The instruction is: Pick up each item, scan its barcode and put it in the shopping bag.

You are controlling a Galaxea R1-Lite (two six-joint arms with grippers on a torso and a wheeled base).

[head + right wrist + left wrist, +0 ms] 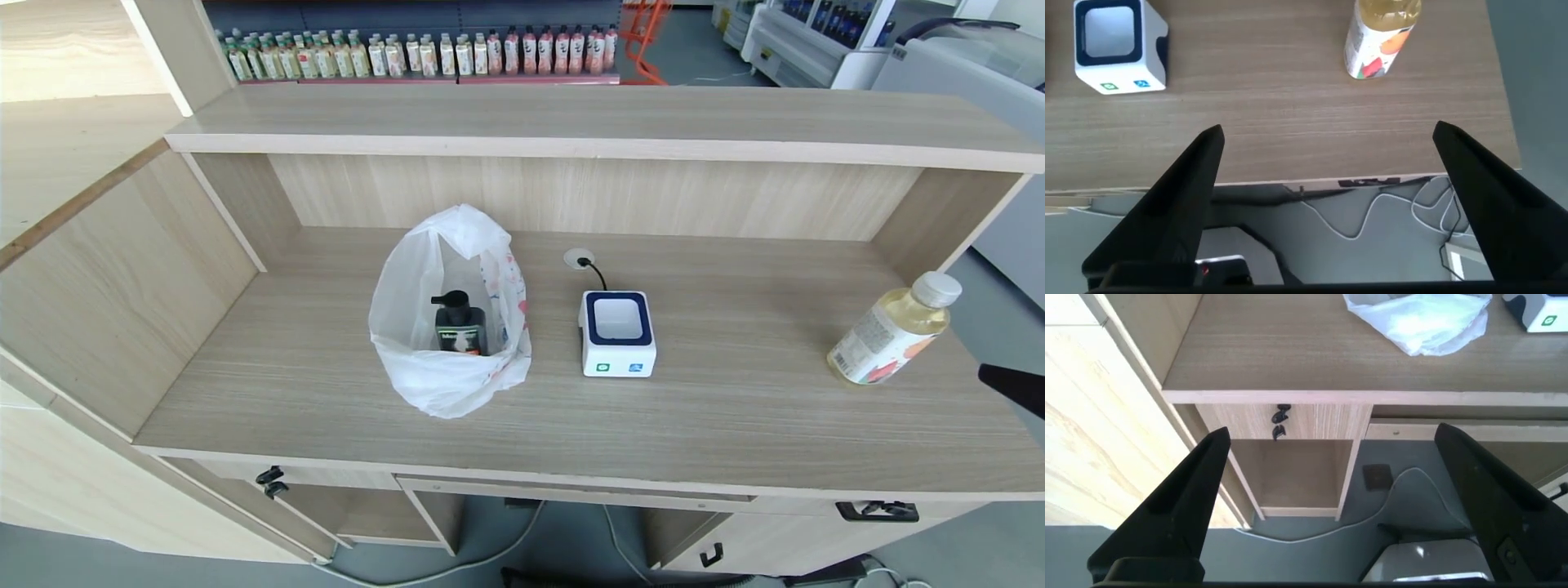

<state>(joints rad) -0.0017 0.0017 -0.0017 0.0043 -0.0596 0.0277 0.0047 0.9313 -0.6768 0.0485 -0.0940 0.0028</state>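
Note:
A white plastic shopping bag (424, 367) stands open on the wooden counter (735, 408), left of centre, with a dark pump bottle (460, 322) upright inside it. Just right of the bag sits the white and blue barcode scanner (617, 333). A drink bottle (894, 331) with pale liquid and a white cap stands near the counter's right end. My left gripper (1343, 506) hangs open and empty below the counter's front edge, under the bag (1421, 322). My right gripper (1327, 212) is open and empty in front of the counter, short of the bottle (1380, 37) and the scanner (1118, 45).
The counter has a raised back shelf (588, 122) and side walls on both ends. A black cable (596, 273) runs from the scanner to a hole in the top. Below the front edge are a cupboard opening with keys (1279, 423) and loose cables (1372, 216) on the floor.

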